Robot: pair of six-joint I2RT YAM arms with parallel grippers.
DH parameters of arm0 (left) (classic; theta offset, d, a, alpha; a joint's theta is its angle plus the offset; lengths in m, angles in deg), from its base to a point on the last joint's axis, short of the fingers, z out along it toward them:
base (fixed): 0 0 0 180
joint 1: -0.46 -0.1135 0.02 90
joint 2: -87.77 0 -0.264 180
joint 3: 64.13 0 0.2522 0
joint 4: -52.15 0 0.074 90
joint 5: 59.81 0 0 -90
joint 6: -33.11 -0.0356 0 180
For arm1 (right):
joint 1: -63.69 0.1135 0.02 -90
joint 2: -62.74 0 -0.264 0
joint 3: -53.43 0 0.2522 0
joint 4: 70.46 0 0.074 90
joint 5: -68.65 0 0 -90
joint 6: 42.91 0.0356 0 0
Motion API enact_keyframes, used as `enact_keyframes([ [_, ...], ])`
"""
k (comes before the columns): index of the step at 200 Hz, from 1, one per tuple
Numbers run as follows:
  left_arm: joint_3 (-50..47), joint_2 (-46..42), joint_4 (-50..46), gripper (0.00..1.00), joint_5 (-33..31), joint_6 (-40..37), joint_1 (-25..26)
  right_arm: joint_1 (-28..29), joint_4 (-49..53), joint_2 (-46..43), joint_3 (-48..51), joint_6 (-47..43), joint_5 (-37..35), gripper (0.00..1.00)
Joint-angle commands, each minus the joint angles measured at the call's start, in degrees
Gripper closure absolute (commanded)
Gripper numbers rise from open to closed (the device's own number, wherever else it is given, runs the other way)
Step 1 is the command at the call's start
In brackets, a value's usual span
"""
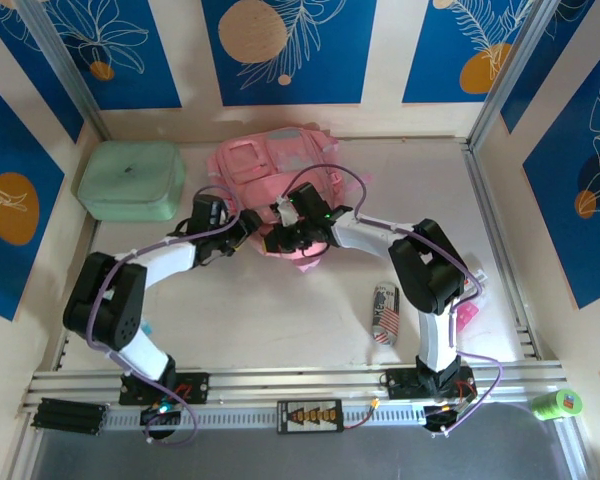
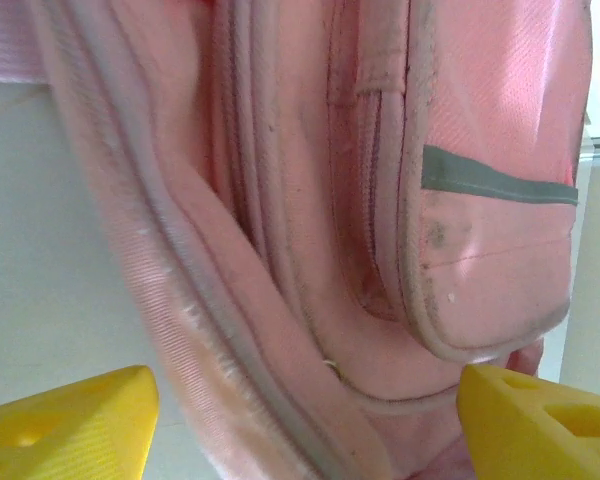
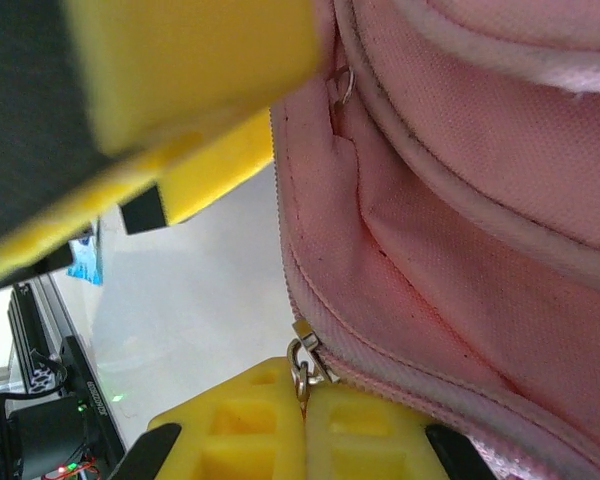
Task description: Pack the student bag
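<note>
The student bag [image 1: 270, 168], a soft pink backpack, lies at the back middle of the table. Both grippers meet at its near edge. My right gripper [image 3: 305, 420] is shut on a small metal zipper pull [image 3: 300, 368] at the end of a zip line along the bag's [image 3: 460, 230] edge. My left gripper [image 2: 305, 430] is open, its yellow fingers [image 2: 70, 425] wide apart on either side of a fold of the bag's [image 2: 380, 230] seams and piping, without pinching it. In the top view the left gripper [image 1: 242, 232] sits just left of the right gripper [image 1: 285, 236].
A mint green case [image 1: 130, 180] stands at the back left, close to the bag. A drinks can [image 1: 385, 312] lies near the right arm's base, with a small pink item [image 1: 467, 316] beside it. A green tape roll [image 1: 558, 404] rests past the front rail.
</note>
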Motion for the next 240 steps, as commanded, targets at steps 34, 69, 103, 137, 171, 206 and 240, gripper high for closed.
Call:
enact_keyframes([
  [34,1.8,3.9,0.2,0.6,-2.5,0.6,0.4,1.5,6.1,-0.3,-1.5,-0.2,-1.0,1.0],
  [69,1.6,4.5,0.0,0.86,-4.9,0.5,0.4,-0.4,11.1,-2.4,1.3,3.5,-7.4,1.0],
  [103,1.9,5.2,-0.6,0.97,-5.5,-0.5,0.1,-2.8,15.2,-5.9,4.6,4.8,-12.9,1.0],
  [137,1.8,5.1,-1.1,0.98,-5.5,-1.4,-0.2,-7.5,15.3,-9.3,9.1,7.3,-14.3,1.0],
  [171,1.8,4.9,-1.7,0.98,-5.3,-2.1,-0.2,-11.5,17.6,-11.1,10.0,8.6,-17.9,1.0],
  [206,2.2,5.6,-1.3,0.98,-4.0,-2.2,-0.2,-12.5,19.6,-9.0,7.5,5.4,-19.0,0.97],
  [240,2.5,5.8,-1.2,0.98,-3.2,-2.2,-0.2,-12.1,20.6,-6.9,5.6,3.4,-18.5,0.9],
])
